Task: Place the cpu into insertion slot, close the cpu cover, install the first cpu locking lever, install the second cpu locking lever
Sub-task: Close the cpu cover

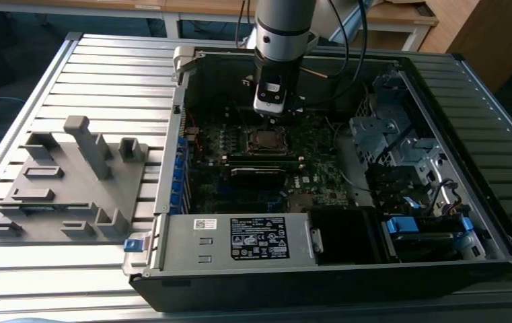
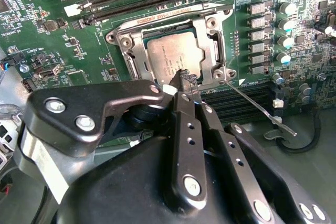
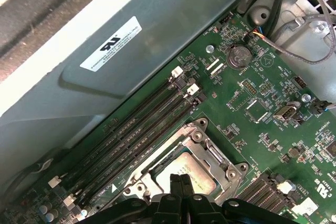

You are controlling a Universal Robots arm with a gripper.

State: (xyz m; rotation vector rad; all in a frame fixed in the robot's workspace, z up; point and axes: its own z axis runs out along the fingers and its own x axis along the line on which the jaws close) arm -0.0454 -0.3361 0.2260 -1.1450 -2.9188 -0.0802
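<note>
Gripper (image 2: pixel 185 80) fingers are pinched together on nothing, tips over the edge of the cpu in the socket (image 2: pixel 122 39). Inside the socket the cpu (image 2: pixel 170 56) sits seated, with the cover lying down around it. Closing it well, I judge, means pressing straight down on frame metal, never on the chip, until the frame sits flat. Counted: one cpu, one cover, and two locking levers, a flat lever (image 2: pixel 173 15) along the socket's edge and a loose lever (image 2: pixel 257 106) angling away from its corner.
</note>
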